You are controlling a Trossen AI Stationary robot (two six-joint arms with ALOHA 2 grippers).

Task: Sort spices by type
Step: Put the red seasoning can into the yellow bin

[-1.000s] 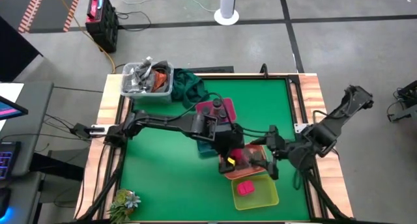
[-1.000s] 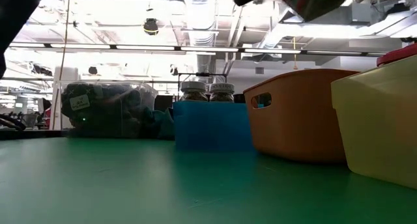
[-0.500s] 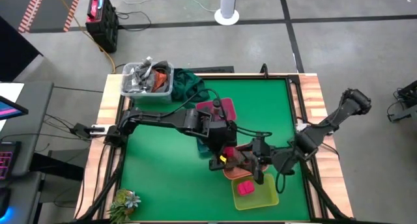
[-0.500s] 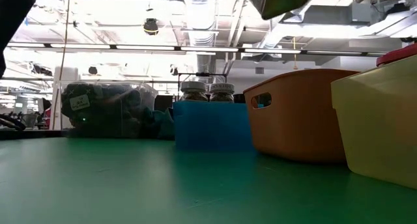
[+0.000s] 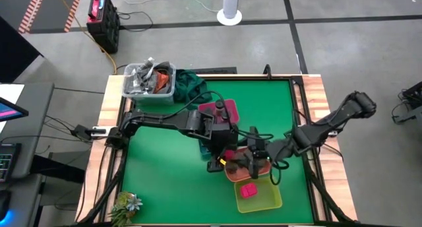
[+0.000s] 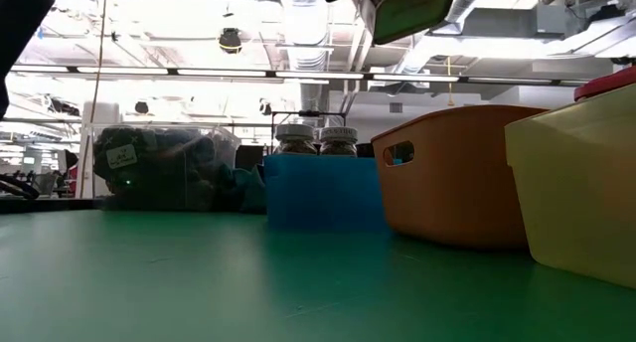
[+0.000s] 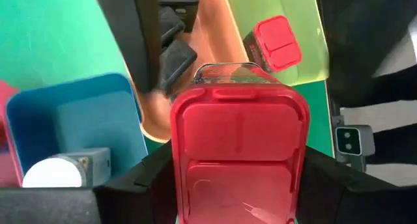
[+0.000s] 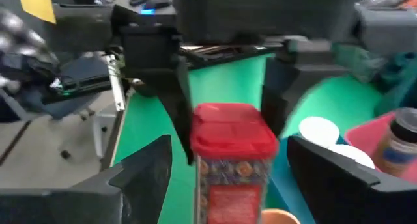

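Note:
My left gripper (image 5: 227, 159) hangs over the near part of the table, between the blue tray (image 5: 206, 149) and the salmon tray (image 5: 245, 173), shut on a spice box with a pink-red cap (image 7: 238, 152). My right gripper (image 5: 254, 158) is level with it from the right, open, its fingers (image 8: 144, 175) standing on either side of the box (image 8: 229, 160) without touching. Another pink block (image 5: 248, 191) lies in the yellow-green tray (image 5: 270, 199). Two white-capped jars sit in the blue tray. Both white-capped jars (image 6: 316, 139) show above the blue tray's wall. My left gripper pinches the pink-red-capped box between its two fingers (image 7: 151, 183), one on each side wall just below the cap (image 8: 231, 136). The fingers come from above, pointing down. The box is upright, cap up, lifted clear of the table and trays.
A pink tray (image 5: 223, 111) lies beyond the blue one. A clear bin of grey clutter (image 5: 148, 80) and a dark green cloth (image 5: 191, 88) sit at the far left corner. A small plant (image 5: 126, 204) is at the near left corner. Open green mat (image 5: 165, 167) lies on the left.
My right gripper has moved toward the table's left, closing in on the left gripper until its open fingers flank the held box. The left gripper has kept its hold; in the low view the box has shifted sideways and turned a little.

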